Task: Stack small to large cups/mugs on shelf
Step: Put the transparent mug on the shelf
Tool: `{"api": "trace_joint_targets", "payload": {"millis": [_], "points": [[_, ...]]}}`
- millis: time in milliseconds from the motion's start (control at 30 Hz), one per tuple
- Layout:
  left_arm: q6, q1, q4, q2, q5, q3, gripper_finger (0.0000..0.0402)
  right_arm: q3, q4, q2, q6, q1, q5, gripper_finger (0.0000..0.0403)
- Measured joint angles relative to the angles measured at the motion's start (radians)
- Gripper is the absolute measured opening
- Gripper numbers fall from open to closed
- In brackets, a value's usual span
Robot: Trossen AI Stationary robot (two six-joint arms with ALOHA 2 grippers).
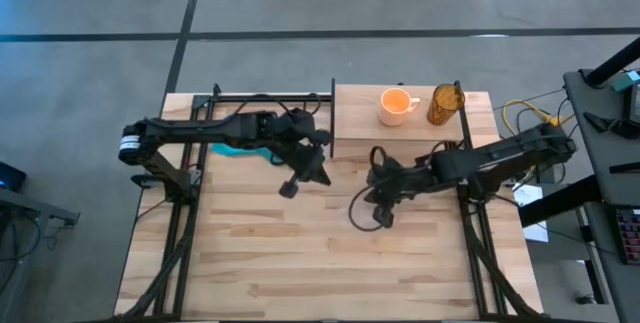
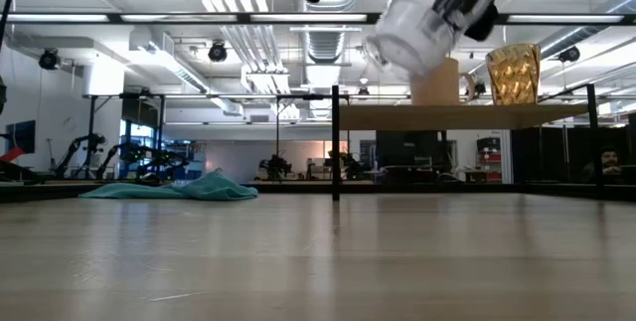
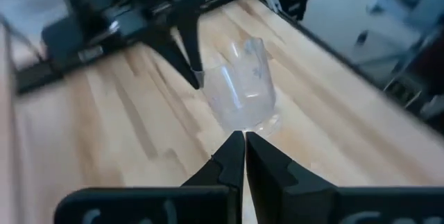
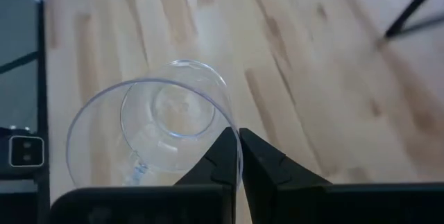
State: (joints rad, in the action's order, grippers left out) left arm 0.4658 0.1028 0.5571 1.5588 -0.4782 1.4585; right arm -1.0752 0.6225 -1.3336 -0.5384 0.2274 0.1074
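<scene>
The small clear glass cup (image 1: 364, 210) is lifted off the table in my right gripper (image 1: 381, 209), over the table's middle, just on the near side of the shelf (image 1: 355, 128). In the low view the cup (image 2: 412, 35) hangs tilted, above shelf height. The orange mug (image 1: 397, 106) and the taller brown cup (image 1: 445, 103) stand upright on the shelf's board. My left gripper (image 1: 289, 189) is shut and hovers to the left of the cup, apart from it. From the left wrist view its shut fingers (image 3: 244, 148) point toward the cup (image 3: 239, 89). My right gripper (image 4: 239, 141) holds the glass cup by its rim (image 4: 225, 116). The wall is pinched with one finger inside the cup and one outside. The cup is clear of the table and tilted, with its mouth toward the wrist camera and its base (image 4: 170, 109) pointing away.
A teal cloth (image 2: 174, 189) lies on the table's far left part, under the left arm (image 1: 235, 148). The shelf's black posts (image 2: 335, 142) stand at its corners. Bare plank tabletop (image 1: 300, 263) spreads toward the near edge. Cables lie off the table's right side (image 1: 525, 115).
</scene>
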Motion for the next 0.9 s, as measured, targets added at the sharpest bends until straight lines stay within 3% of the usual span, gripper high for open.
{"api": "trace_joint_targets", "payload": {"millis": [133, 367, 633, 900], "points": [[0.136, 0.0, -0.005, -0.001, 0.0, 0.027, 0.0, 0.0, -0.034, 0.045, 0.068, -0.014, 0.001, 0.0009], [0.081, 0.001, -0.044, 0.003, 0.027, 0.04, 0.0, 0.0, -0.059, 0.05, 0.075, -0.039, 0.106, 0.0009], [0.064, 0.004, -0.049, 0.005, 0.257, 0.037, 0.0, 0.0, -0.062, 0.053, -0.03, -0.09, 0.267, 0.0009], [0.063, 0.02, -0.049, 0.005, 0.288, 0.037, 0.0, 0.0, -0.062, 0.055, -0.1, -0.158, 0.299, 0.0009]]}}
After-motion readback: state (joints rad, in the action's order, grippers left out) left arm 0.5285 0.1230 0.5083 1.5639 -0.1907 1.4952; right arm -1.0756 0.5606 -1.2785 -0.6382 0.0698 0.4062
